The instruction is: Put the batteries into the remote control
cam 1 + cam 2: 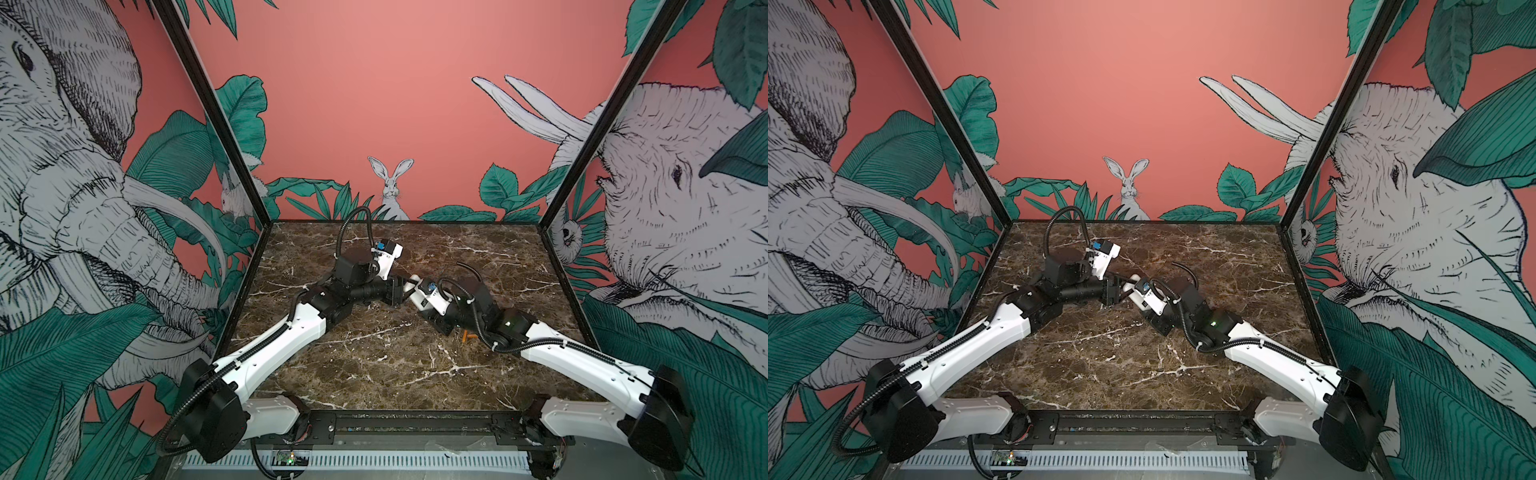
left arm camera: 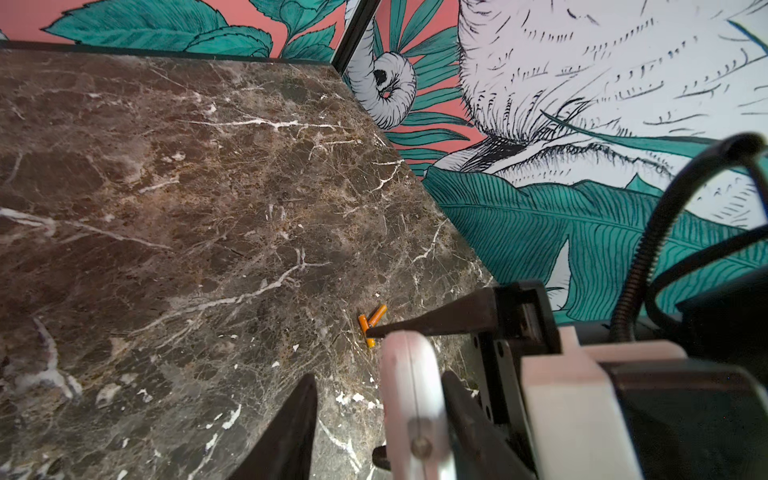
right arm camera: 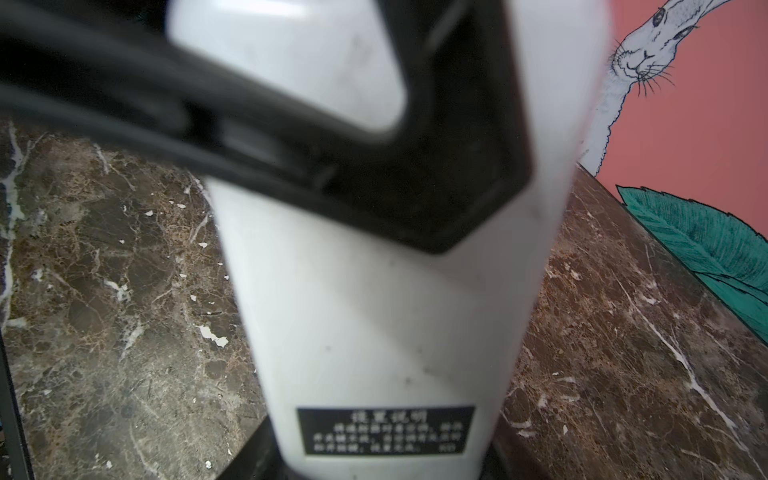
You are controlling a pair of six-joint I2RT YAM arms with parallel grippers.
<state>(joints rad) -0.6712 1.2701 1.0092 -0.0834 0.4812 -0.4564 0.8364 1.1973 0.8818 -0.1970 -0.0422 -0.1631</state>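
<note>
My right gripper [image 3: 382, 471] is shut on the remote control [image 3: 386, 332], holding it off the table with its plain white back and dark label towards the wrist camera. In the left wrist view the remote control [image 2: 409, 386] shows edge-on between the fingers of my left gripper [image 2: 378, 376]. One finger lies against it and the other stands a gap away. A black finger [image 3: 457, 187] of the left gripper crosses the remote's far end. The two orange batteries [image 2: 372, 324] lie touching on the marble, and in a top view they [image 1: 468, 336] peek out by the right arm.
The two arms meet over the middle of the brown marble table [image 1: 374, 365]. Painted walls with black corner posts [image 1: 557, 199] close in the back and both sides. A black cable loop [image 2: 648, 249] arches over the right wrist.
</note>
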